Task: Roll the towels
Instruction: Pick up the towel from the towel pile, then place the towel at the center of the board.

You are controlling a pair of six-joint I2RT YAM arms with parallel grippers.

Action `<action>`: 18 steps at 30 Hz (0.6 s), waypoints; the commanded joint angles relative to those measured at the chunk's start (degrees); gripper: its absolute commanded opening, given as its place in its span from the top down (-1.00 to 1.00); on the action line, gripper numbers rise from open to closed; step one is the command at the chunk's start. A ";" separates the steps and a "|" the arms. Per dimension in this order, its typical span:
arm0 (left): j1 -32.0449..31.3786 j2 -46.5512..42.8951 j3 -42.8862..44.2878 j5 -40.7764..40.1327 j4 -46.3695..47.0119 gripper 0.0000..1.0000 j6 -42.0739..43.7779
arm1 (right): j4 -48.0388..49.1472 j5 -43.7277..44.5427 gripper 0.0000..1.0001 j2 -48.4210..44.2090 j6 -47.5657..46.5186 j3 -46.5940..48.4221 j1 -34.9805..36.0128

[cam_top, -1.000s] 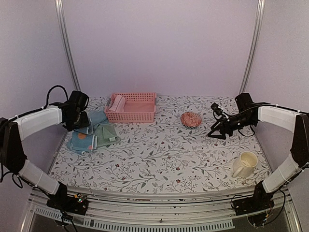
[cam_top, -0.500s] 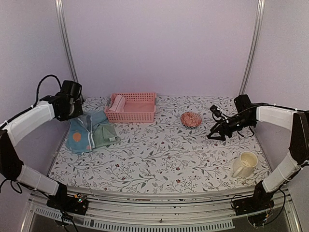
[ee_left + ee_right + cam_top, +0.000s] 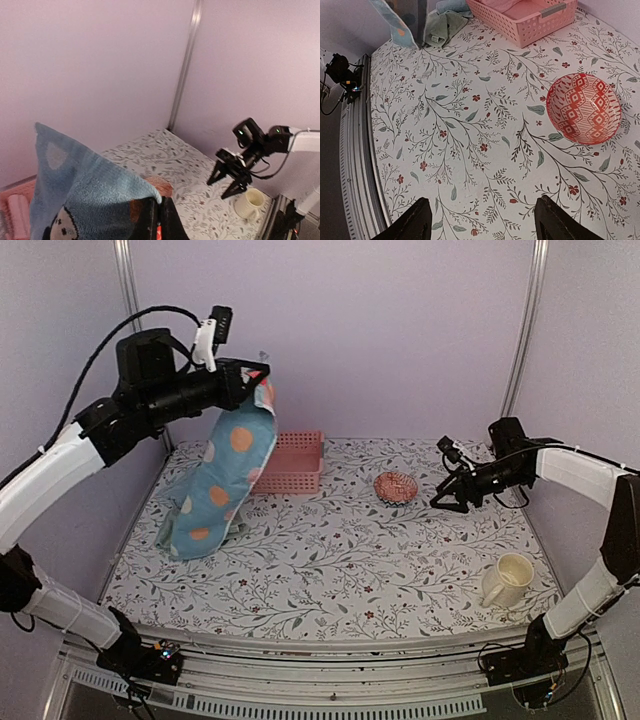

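My left gripper point(image 3: 250, 375) is raised high over the table's left side, shut on one corner of the spotted blue towel point(image 3: 225, 475). The towel hangs down, its lower end near the table. In the left wrist view the shut gripper point(image 3: 159, 216) pinches the cloth's point(image 3: 80, 195) edge. A sage green towel point(image 3: 442, 27) and a light blue towel point(image 3: 451, 6) lie on the table under it. A pink roll point(image 3: 19, 222) lies in the basket. My right gripper point(image 3: 448, 502) hovers open over bare tablecloth, with nothing between its fingers point(image 3: 417, 222).
The pink slatted basket point(image 3: 300, 460) stands at the back, partly behind the hanging towel. A red patterned bowl point(image 3: 396, 486) sits just left of my right gripper. A cream mug point(image 3: 508, 580) stands near the front right. Purple walls close in the table.
My left gripper shut on the spotted blue towel in the left pile and lifted it high and rightward, so it now hangs. The right gripper barely moved.
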 commanded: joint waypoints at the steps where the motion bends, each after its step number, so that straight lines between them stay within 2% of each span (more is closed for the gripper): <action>1: -11.12 10.67 -2.27 14.09 5.76 1.00 -0.63 | -2.64 1.13 -0.45 -2.59 1.45 3.06 -0.33; 3: -14.91 16.49 -3.76 17.31 9.23 1.00 -1.94 | -3.45 2.50 -0.45 -3.04 1.58 3.54 -0.89; 6: -18.36 25.72 -0.55 18.83 4.95 0.25 -1.03 | -4.96 4.11 -0.45 -4.14 0.95 3.98 -2.04; 9: -19.65 28.83 1.78 17.02 -1.44 -0.17 2.61 | -6.18 5.54 -0.45 -5.36 0.01 3.80 -2.42; 14: -18.37 20.86 -7.19 10.05 -0.49 -0.45 4.75 | -7.07 7.17 -0.45 -5.81 -2.01 1.45 -2.42; 18: -13.69 16.56 -14.95 3.96 -3.69 -0.44 0.83 | -8.99 4.58 -0.44 -5.10 -3.79 0.14 -1.43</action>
